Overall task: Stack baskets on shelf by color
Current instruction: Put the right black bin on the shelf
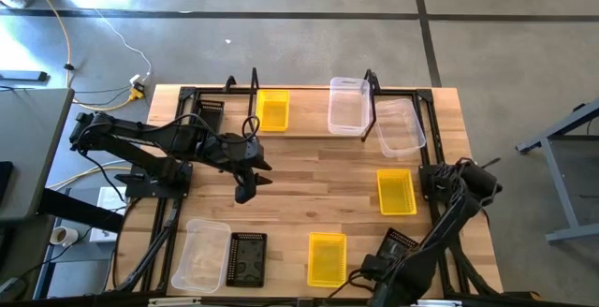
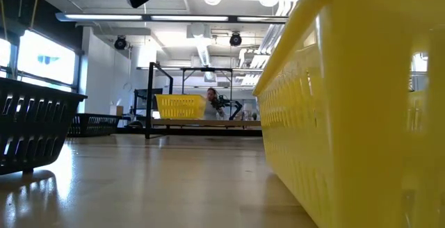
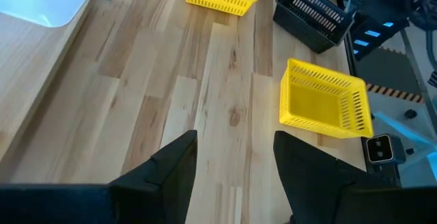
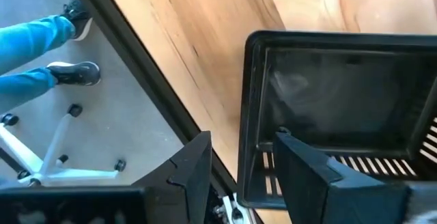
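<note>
The shelf (image 1: 309,137) runs along the table's far edge. Left of it on the table stands a black basket (image 1: 211,112), and on it stand a yellow basket (image 1: 273,110) and a clear basket (image 1: 348,106); another clear basket (image 1: 401,127) leans at its right end. Near the table's front right corner a black basket (image 4: 328,94) lies under my right gripper (image 4: 242,141). That gripper is open and points down, one finger inside and one outside the basket's end wall (image 4: 251,115), and I see no touch. My left gripper (image 3: 235,162) hangs open above the table's middle, with nothing in it.
Loose on the table lie a yellow basket (image 1: 396,192) at the right, and along the front a yellow basket (image 1: 327,258), a black basket (image 1: 247,258) and a clear basket (image 1: 201,255). A person's legs (image 4: 34,39) and a chair base (image 4: 41,162) show beside the table's edge.
</note>
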Robot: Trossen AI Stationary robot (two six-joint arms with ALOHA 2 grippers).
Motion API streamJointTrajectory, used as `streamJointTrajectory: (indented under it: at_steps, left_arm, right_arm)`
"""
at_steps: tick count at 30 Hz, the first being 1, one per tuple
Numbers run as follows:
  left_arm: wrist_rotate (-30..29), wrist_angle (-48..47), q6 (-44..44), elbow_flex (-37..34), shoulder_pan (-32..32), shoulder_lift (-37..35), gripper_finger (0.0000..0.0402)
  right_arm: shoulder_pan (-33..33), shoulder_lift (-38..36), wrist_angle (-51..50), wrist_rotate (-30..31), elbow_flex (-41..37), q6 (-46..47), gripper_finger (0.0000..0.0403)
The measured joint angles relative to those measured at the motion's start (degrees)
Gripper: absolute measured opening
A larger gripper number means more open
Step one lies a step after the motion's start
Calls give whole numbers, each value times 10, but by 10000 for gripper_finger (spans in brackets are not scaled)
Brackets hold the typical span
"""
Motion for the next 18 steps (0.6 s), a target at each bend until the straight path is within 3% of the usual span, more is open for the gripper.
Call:
streamJointTrajectory:
  at_steps: [13, 18]
  left_arm:
    - [0, 0, 6, 0, 0, 0, 186]
    - [0, 0, 20, 0, 0, 0, 186]
  right_arm:
    - [1, 50, 7, -33, 0, 14, 142]
    - [7, 53, 0, -54, 0, 35, 118]
